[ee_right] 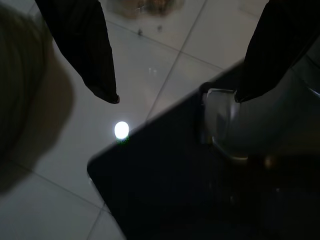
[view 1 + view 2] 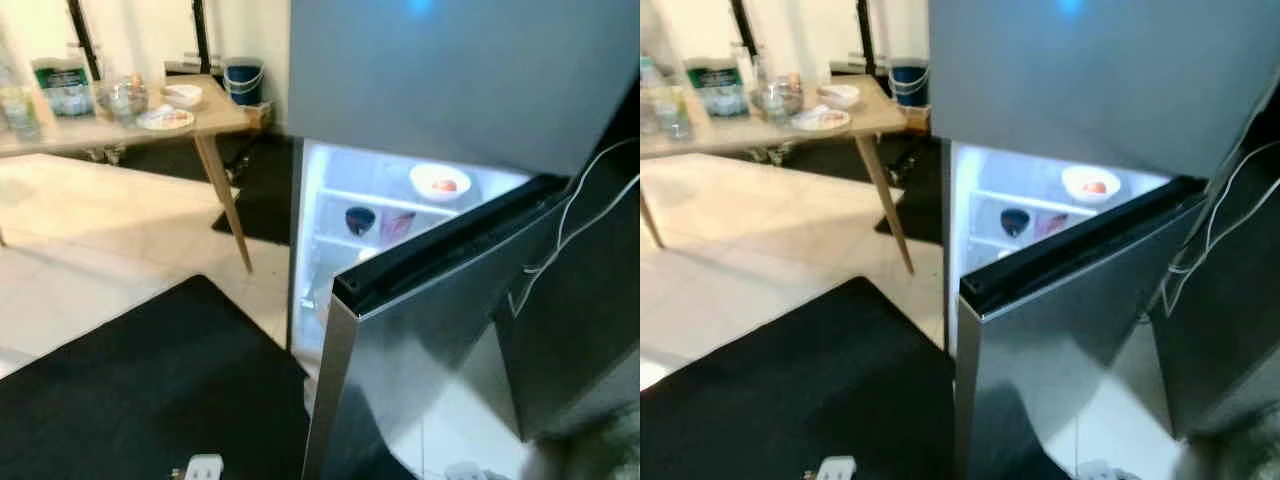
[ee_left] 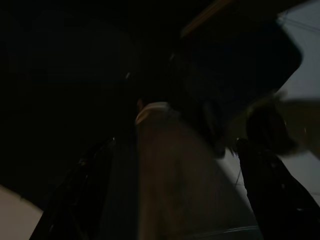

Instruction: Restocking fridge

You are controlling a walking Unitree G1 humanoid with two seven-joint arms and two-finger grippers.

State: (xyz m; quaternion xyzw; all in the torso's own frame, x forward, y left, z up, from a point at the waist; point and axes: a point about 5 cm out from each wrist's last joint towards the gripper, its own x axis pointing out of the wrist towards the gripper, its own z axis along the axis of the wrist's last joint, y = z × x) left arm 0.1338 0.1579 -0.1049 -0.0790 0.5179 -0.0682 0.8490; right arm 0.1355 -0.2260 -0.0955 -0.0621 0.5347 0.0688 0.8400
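The right gripper (image 1: 175, 97) hangs low with its two long black fingers (image 1: 85, 50) spread wide apart and pinching nothing, pointed down at the pale glossy tiled floor (image 1: 165, 65); below and between the fingertips lies the edge of a black floor mat (image 1: 165, 195), and a small bright reflected light spot (image 1: 121, 130) sits on the tile just beside the left-hand fingertip. The left gripper (image 3: 175, 200) hangs in deep shade, its two dark fingers (image 3: 75, 195) faintly outlined and set apart, with a dim rounded pale shape between them that cannot be identified; whether it touches either finger cannot be told. In the head views neither arm reaches forward. Nearest ahead is the large black floor mat (image 2: 150, 390), with the white top of the left gripper showing above it at the bottom edge of the view. Beyond it stands the tall stainless-steel fridge (image 2: 450, 70), its lower silver door (image 2: 420, 340) swung open toward the robot. Inside the lit compartment a white bowl holding something red (image 2: 440, 182) rests on the upper shelf, and a dark cup (image 2: 360, 219) stands on the shelf below. Farther off to the left is a light wooden table (image 2: 120, 130) carrying a white plate (image 2: 165, 119), a white bowl (image 2: 183, 94), a glass bowl (image 2: 125, 98) and a green-labelled package (image 2: 62, 86). A blue bucket (image 2: 243, 80) stands behind it.
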